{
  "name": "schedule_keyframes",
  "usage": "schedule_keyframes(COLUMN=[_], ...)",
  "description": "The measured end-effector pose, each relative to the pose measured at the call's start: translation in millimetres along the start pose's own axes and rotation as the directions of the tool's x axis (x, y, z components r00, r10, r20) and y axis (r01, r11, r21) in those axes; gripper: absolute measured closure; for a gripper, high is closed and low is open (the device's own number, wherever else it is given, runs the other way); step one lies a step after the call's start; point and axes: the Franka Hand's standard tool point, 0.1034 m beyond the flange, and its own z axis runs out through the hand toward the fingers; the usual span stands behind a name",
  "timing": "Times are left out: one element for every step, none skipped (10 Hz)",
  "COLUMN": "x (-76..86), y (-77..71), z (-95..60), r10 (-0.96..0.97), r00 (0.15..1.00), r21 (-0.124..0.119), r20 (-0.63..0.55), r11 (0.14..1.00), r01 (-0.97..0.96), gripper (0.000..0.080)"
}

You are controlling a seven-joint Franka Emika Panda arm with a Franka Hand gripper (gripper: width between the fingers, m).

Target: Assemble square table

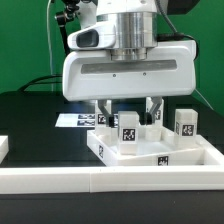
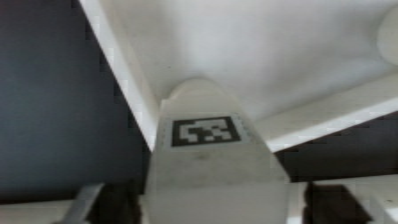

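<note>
I am looking across the white border rail [image 1: 110, 180] that is running along the near edge of the black tabletop [image 1: 30, 125]. Just behind it the square table slab [image 1: 150, 150] is lying flat toward the near right part of the tabletop as the exterior view shows it. On the slab a tagged leg [image 1: 128, 131] is standing upright, its black-and-white tag facing the camera. My hand [image 1: 128, 112] is hanging right over that leg, one finger [image 1: 104, 114] on each side of it, set wide about the leg; the pads are not pressing on it. In the wrist view the same leg [image 2: 208, 135] is filling the middle, tag toward the lens, with the white slab [image 2: 267, 50] spreading beyond it and the dark tabletop [image 2: 54, 100] beside.

A second leg [image 1: 184, 123] is standing upright farther back on the exterior view's right. Farther still, behind the hand, the marker board [image 1: 75, 119] is lying flat on the tabletop.
</note>
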Motion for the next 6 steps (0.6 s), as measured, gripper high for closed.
schedule_keyframes(x=[-0.1, 0.1, 0.0, 0.0, 0.0, -0.1], y=[0.2, 3.1, 2.4, 2.5, 2.5, 2.5], z=[0.0, -0.1, 0.0, 0.1, 0.1, 0.1], r10=[-0.002, 0.0, -0.001, 0.016, 0.02, 0.047], r00=[1.0, 1.0, 1.0, 1.0, 1.0, 0.999], r21=[0.0, -0.003, -0.003, -0.002, -0.002, -0.002], r20=[0.0, -0.001, 0.0, 0.0, 0.0, 0.0], r11=[1.0, 1.0, 1.0, 1.0, 1.0, 0.999], r01=[0.002, 0.0, 0.001, -0.016, -0.02, -0.047], gripper=[0.0373, 0.0507, 0.0508, 0.0508, 0.0508, 0.0508])
